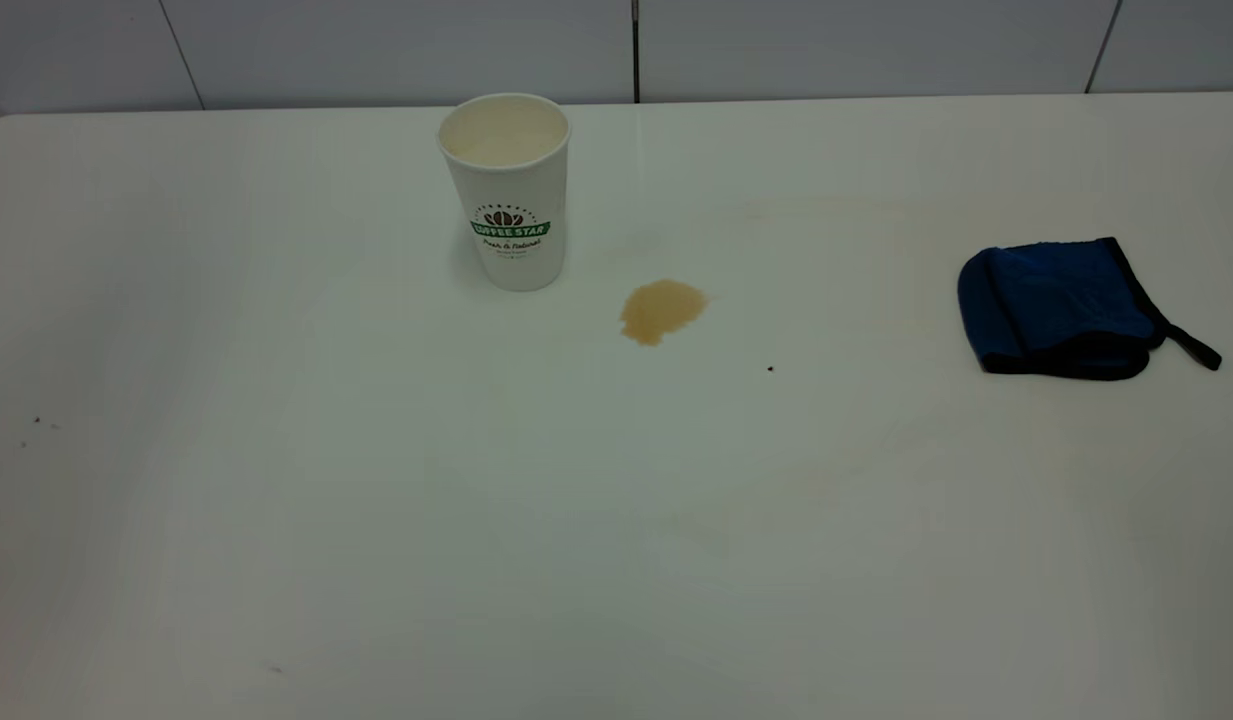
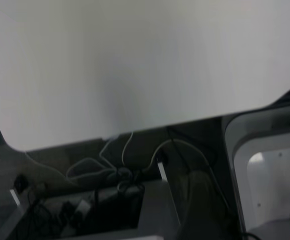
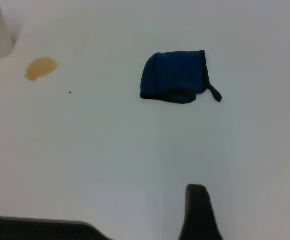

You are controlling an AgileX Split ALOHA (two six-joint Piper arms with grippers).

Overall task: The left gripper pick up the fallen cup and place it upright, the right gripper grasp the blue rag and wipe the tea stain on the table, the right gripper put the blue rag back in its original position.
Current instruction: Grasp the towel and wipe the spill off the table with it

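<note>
Cup's upright, stain's there, rag untouched, so wiping looks like the next job.

Exterior view: neither tool shows; the tall white paper cup [image 1: 506, 190] stands on the smooth white tabletop [image 1: 376, 520], the tan-brown tea stain [image 1: 661, 310] just beside it, the folded dark-blue rag [image 1: 1061, 308] well apart. Left wrist view: only tabletop edge and cables, rag nowhere near. Right wrist view: one black finger of the right tool [image 3: 201, 215] shows, can't tell if it's apart or together; the rag lies straight ahead of it, strap trailing sideways, stain off to the left. Right arm's nearer.

Lab-like test bench — bare white table [image 1: 376, 520], plain panelled wall [image 1: 396, 45], loose cables [image 2: 110, 165] underneath.
</note>
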